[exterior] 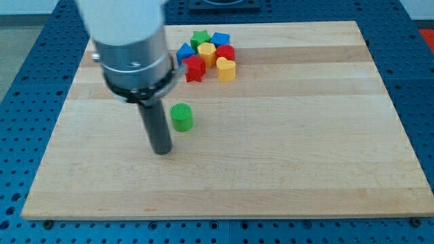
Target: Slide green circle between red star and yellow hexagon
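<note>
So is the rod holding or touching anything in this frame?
Nothing is held. My tip rests on the wooden board, just left and below the green round block, apart from it.

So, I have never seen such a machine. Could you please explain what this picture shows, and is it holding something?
It is a robot arm ending in a straight dark rod, with no claw, so nothing is held. My tip rests on a wooden board and touches no block. There is one camera view; its mounting is not recorded. The green circle stands alone, just to the tip's upper right. Near the view's top is a cluster: red star, yellow hexagon, green star, a yellow block, and blue and red blocks.
</note>
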Motion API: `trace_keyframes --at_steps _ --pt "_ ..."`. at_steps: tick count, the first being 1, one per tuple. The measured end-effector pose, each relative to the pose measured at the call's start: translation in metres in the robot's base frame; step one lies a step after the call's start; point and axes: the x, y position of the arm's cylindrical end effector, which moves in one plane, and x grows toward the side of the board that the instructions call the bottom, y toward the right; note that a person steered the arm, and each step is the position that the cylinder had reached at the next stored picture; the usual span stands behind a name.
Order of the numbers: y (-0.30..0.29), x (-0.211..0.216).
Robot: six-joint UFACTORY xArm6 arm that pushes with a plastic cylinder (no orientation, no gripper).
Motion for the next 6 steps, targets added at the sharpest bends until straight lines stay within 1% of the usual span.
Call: trace_keyframes --at_steps 1,2,3,4,5,6 --pt "0.012 -0.045" --pt "0.013 -0.091" --pt "0.044 -0.045" --pt "0.027 -0.022" --pt "0.077 -0.035" --pt "0.083 -0.082"
